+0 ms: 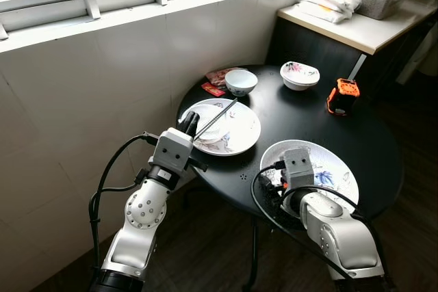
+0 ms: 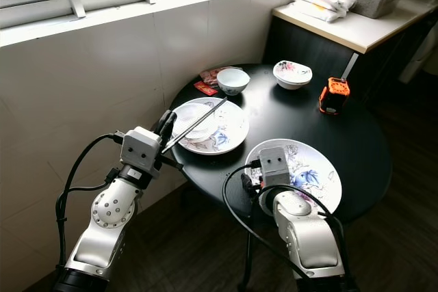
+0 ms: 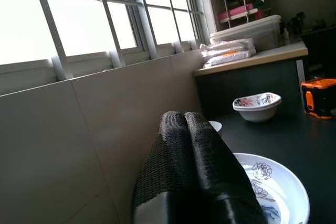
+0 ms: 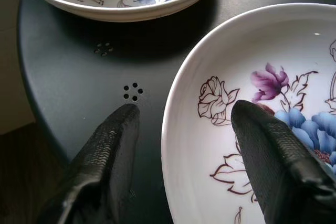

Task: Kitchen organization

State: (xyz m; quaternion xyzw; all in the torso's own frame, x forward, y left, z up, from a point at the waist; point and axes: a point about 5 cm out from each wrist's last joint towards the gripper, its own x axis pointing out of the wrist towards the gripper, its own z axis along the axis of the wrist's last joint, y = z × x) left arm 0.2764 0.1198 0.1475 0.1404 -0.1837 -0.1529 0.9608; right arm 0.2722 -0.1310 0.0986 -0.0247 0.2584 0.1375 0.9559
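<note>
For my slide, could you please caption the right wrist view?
Open right claw straddles the rim of a floral plate on the black table.

Two head-camera views look forward and steeply down from above onto a round black table [image 1: 328, 135], window wall toward ten o'clock, counter [image 1: 363, 29] toward one o'clock; both share this whole scene, slightly offset. The left wrist camera sits low at the table's edge, looking level along its closed black fingers [image 3: 189, 166] toward the counter and a far bowl [image 3: 257, 106]. The right wrist camera looks close down between spread fingers [image 4: 273, 150] straddling a floral plate's [image 4: 210, 145] rim.
</note>
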